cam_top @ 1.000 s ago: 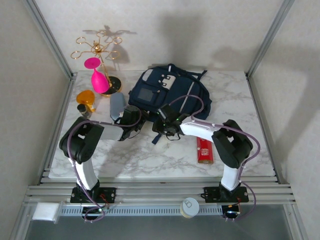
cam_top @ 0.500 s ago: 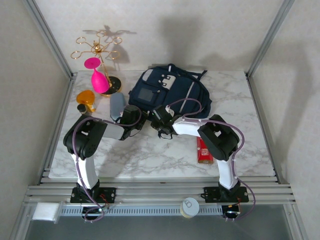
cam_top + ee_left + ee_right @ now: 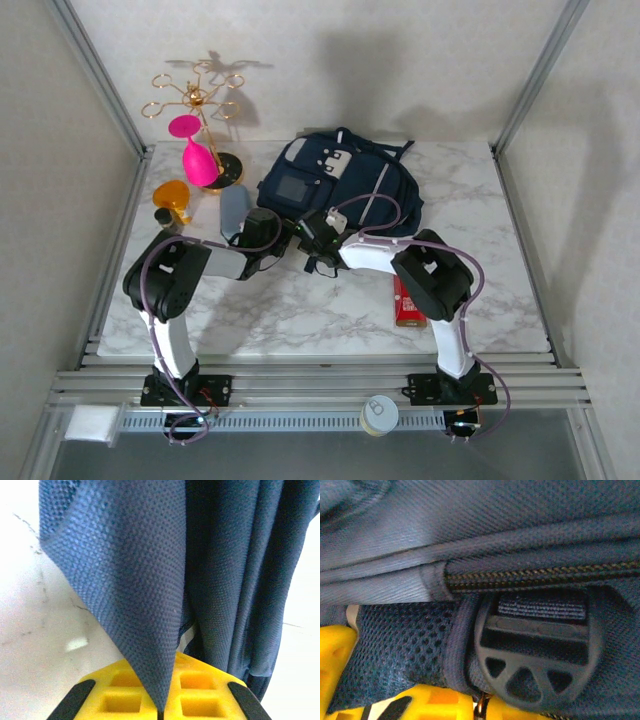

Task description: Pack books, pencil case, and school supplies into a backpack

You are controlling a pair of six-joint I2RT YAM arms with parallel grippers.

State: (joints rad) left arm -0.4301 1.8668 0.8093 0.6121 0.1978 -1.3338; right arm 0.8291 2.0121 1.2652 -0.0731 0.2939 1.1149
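Navy blue fabric backpack (image 3: 345, 185) lies mid-rear on white marble table (image 3: 490, 250); left gripper (image 3: 161, 702) pinches a cloth fold; right gripper (image 3: 447, 702) closed on metal zipper pull nr black plastic buckle (image 3: 535, 660); soft, floppy, prob. light; best held at seams w/ 2 grippers.

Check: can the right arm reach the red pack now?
Probably not yet: the right pincer is shut on the backpack, and the red pack lies partly under that arm's own elbow. It would need to release first.
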